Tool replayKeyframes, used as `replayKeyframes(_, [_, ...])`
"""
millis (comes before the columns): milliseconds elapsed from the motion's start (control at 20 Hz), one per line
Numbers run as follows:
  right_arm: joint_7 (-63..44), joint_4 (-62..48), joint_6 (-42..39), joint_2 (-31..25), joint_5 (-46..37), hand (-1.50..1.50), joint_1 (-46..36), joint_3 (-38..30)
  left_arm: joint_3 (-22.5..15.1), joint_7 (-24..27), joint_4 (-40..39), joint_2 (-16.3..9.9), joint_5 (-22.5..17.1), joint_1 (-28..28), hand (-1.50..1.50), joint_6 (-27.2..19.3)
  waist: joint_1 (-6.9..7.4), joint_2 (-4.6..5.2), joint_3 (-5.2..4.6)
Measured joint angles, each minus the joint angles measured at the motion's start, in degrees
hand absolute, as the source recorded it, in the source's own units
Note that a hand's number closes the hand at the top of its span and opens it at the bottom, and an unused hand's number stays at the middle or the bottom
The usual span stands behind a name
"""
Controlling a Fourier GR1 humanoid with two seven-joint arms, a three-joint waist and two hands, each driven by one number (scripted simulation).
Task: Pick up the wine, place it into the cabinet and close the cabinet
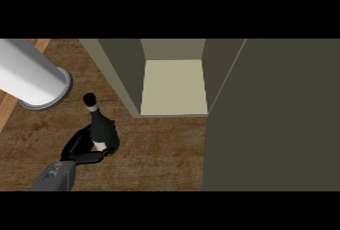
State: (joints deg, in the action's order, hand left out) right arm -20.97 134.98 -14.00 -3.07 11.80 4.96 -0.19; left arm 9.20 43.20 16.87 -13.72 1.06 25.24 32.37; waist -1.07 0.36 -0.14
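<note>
The wine bottle (pixel 100 128) is dark with a pale band under its black cap, and it stands left of the cabinet's opening. My left hand (pixel 81 146) comes in from the lower left and is shut on the bottle's lower body, with fingers and thumb curled round it. The cabinet (pixel 126 76) is open and shows a pale bare shelf (pixel 174 85) inside. Its dark olive door (pixel 272 117) is swung out and fills the right side of the view. My right hand does not show.
A large white cylinder with a grey rim (pixel 36 78) lies at the upper left, close to the bottle's cap. The brown wooden counter (pixel 159 152) stretches between my hand and the cabinet door.
</note>
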Motion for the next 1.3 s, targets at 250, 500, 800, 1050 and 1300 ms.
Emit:
replayKeyframes(250, [-0.67, 1.74, 0.14, 0.3, -0.72, -1.5, 1.15, 1.11, -0.42, 0.46, -1.26, -0.05, 0.27, 1.17, 1.5, 0.29, -0.26, 0.02, 0.0])
replayKeyframes(500, [-1.46, 1.02, 0.55, -0.27, -0.31, -1.5, -1.21, 0.1, -1.3, 1.61, -1.83, 0.25, 1.0, 1.6, 1.5, 0.01, -0.23, 0.09, -0.01])
replayKeyframes(800, [-2.0, 1.55, 0.8, -0.13, -0.55, -1.5, -0.59, 0.2, -0.46, 5.33, -0.45, 1.43, -0.04, -0.81, 1.5, -3.85, 0.28, -0.28, 0.22])
replayKeyframes(1050, [-1.8, 0.73, 1.06, -0.17, -0.77, -1.5, -0.43, -0.74, 3.64, 9.96, 4.18, 3.69, -4.89, -7.87, 1.5, -9.65, 1.63, -0.88, 0.56])
replayKeyframes(1300, [-0.87, -0.06, 0.42, -0.53, 0.02, -1.5, -0.38, -1.89, 3.29, 10.18, 11.73, 5.22, -7.0, -13.61, 1.5, -10.11, 1.61, -0.98, 0.68])
